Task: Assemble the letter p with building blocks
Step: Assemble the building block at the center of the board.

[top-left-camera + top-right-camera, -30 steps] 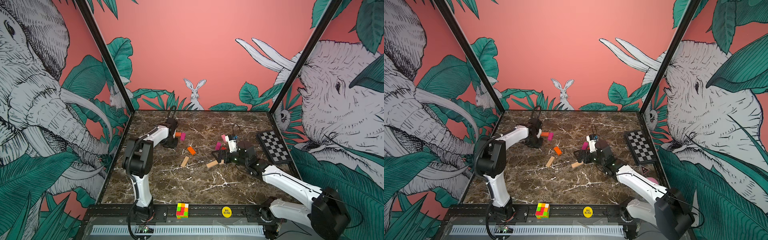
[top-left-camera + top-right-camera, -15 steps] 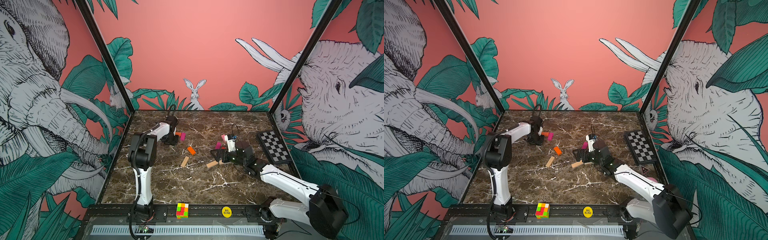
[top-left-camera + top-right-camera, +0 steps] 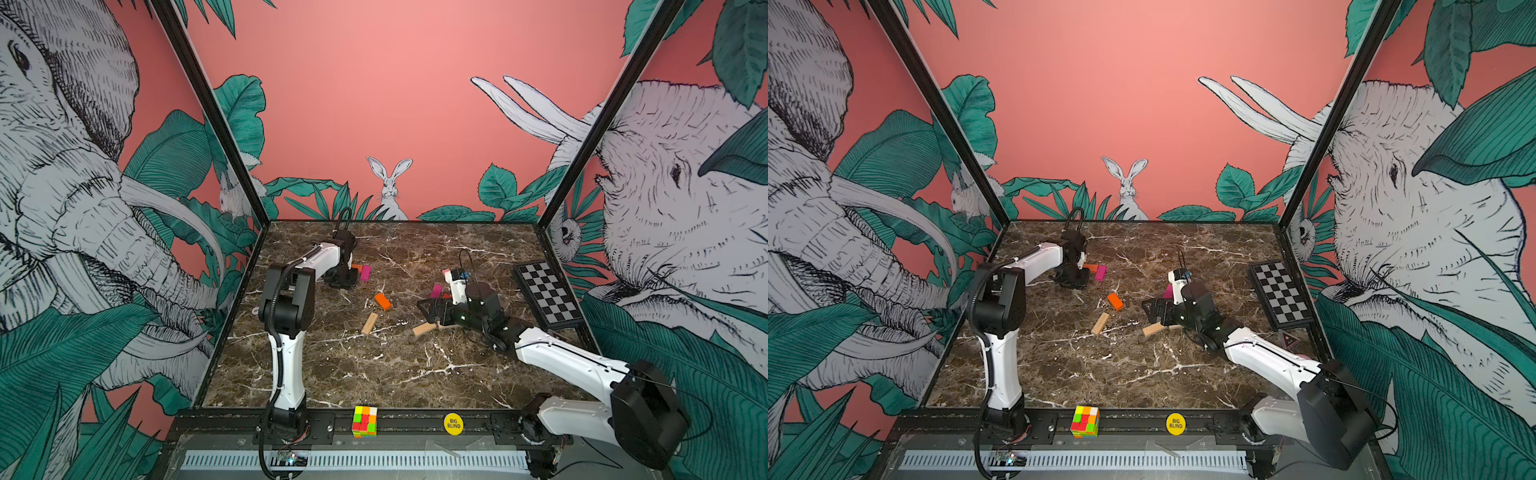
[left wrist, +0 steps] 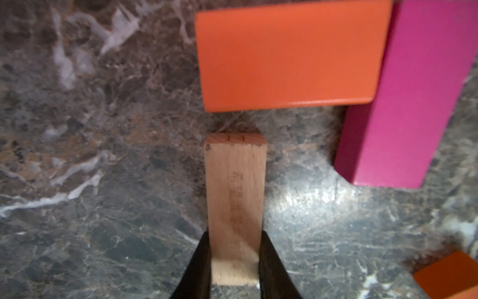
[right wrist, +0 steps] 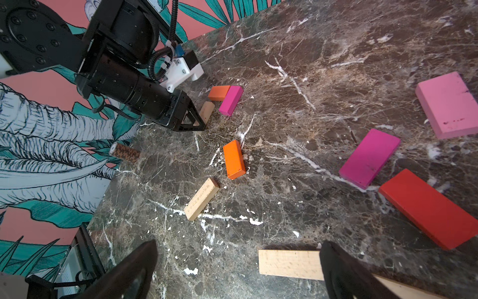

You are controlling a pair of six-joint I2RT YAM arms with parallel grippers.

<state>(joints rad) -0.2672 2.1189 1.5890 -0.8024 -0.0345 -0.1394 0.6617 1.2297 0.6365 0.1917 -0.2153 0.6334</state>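
Note:
My left gripper (image 4: 234,240) is shut on a tan block (image 4: 235,194) at the table's far left. The block's end stops just short of an orange block (image 4: 289,54), which touches a magenta block (image 4: 413,98). In a top view, that gripper (image 3: 343,278) hides the tan block. My right gripper (image 5: 239,246) is open and low over the table, with one finger over the end of another tan block (image 5: 289,264). Loose in the middle lie an orange block (image 3: 382,301) and a tan block (image 3: 369,323). Magenta (image 5: 370,158), pink (image 5: 450,103) and red (image 5: 429,212) blocks lie by the right gripper.
A checkerboard (image 3: 547,293) lies at the right edge. A multicoloured puzzle cube (image 3: 365,421) and a yellow disc (image 3: 453,423) sit on the front rail. A small patterned cylinder (image 5: 125,152) lies at the table's left edge. Printed walls close three sides.
The left arm's elbow has swung slightly towards the middle, with its gripper still by the orange and magenta blocks. The right arm has barely moved.

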